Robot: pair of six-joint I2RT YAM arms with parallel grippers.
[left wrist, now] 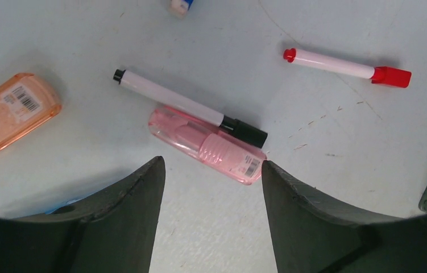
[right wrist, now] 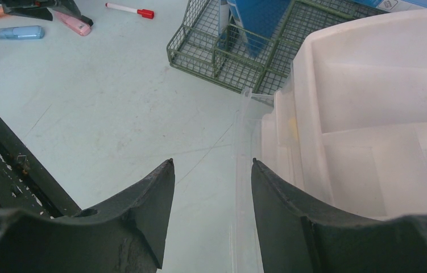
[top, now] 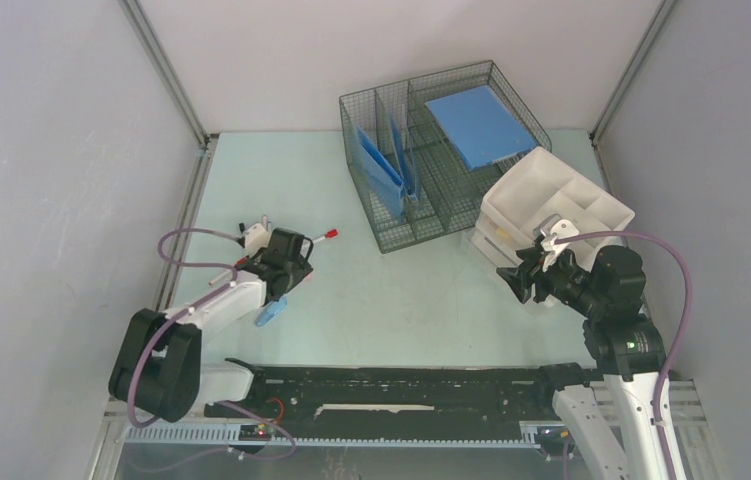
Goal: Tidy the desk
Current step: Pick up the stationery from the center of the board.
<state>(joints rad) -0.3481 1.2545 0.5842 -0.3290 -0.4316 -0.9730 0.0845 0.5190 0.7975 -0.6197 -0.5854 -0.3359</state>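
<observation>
The green worktop (top: 421, 310) is not tidy yet. A pink pen (left wrist: 208, 145), a black marker (left wrist: 188, 107), a red marker (left wrist: 341, 66), an orange case (left wrist: 9, 114) and a blue pen (right wrist: 19, 33) lie loose on its left side. None are in the wire basket (top: 421, 228) or the white tray (right wrist: 336, 34).

The left gripper (left wrist: 211, 165) is spread above the pink pen and holds nothing. The right gripper (right wrist: 212, 162) is spread too, by the tray's edge.

Only the left wrist view shows the black marker touching the pink pen. In the top view the arm hides them.
</observation>
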